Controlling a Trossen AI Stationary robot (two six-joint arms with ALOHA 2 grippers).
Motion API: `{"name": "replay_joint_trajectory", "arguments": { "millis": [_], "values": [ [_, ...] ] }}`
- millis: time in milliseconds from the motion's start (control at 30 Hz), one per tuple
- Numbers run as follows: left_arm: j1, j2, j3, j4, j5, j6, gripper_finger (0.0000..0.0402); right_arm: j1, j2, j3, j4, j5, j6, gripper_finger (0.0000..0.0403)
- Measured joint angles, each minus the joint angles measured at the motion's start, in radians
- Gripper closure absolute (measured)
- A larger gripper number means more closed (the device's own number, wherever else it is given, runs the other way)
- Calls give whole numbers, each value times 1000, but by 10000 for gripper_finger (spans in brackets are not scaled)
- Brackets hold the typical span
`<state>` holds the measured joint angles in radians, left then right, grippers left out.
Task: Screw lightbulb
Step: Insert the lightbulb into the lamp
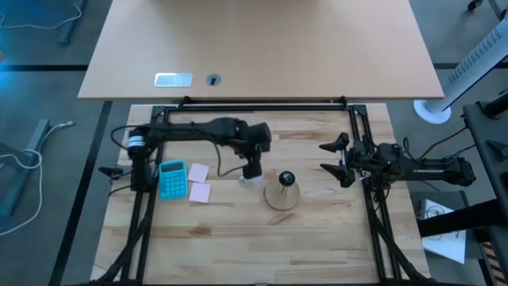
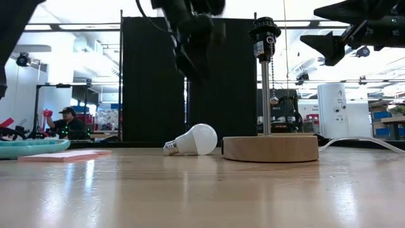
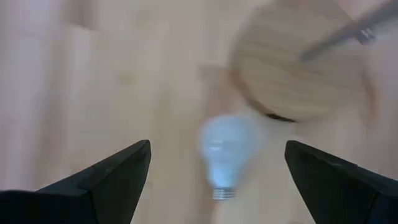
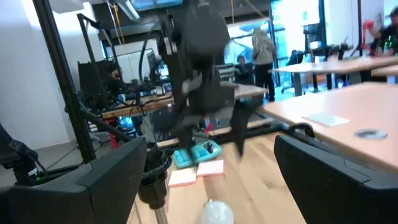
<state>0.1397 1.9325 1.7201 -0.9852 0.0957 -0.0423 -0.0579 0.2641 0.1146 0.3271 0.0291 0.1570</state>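
While both grippers hang clear of the table: lightbulb (image 2: 197, 140) lying loose beside the lamp stand.

Landmark: round wooden base (image 2: 271, 148) with upright rod and black socket (image 2: 264, 30), pull chain hanging from it. Lightbulb on its side on the wooden table (image 1: 238, 230), just beside the base, screw end pointing away from it. Left gripper (image 3: 217, 174) above the bulb, fingers spread wide, holding nothing. Right gripper (image 1: 333, 157) on the base's opposite side, well apart, raised, fingers parted and empty. Teal calculator (image 1: 172, 178) and pink notes (image 1: 198, 182) farther off beyond the bulb.
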Motion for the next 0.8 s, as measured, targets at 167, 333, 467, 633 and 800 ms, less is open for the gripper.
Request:
{"name": "replay_joint_trajectory", "arguments": {
  "millis": [167, 333, 467, 633, 800],
  "values": [
    [-9, 108, -3, -35, 105, -3, 39, 0, 4, 1, 6, -1, -94, 55],
    [-58, 105, -9, 21, -165, 23, 39, 0, 6, 1, 10, -2, -28, 55],
    [-74, 96, -35, 69, -238, 25, 39, 0, 8, 1, 5, -2, -10, 55],
    [-73, 96, -95, 81, -159, -36, 39, 0, 8, 1, 2, -2, 19, 55],
    [-73, 82, -158, 153, -172, -45, 39, 0, 8, 1, -1, -2, 45, 55]
  ]
}}
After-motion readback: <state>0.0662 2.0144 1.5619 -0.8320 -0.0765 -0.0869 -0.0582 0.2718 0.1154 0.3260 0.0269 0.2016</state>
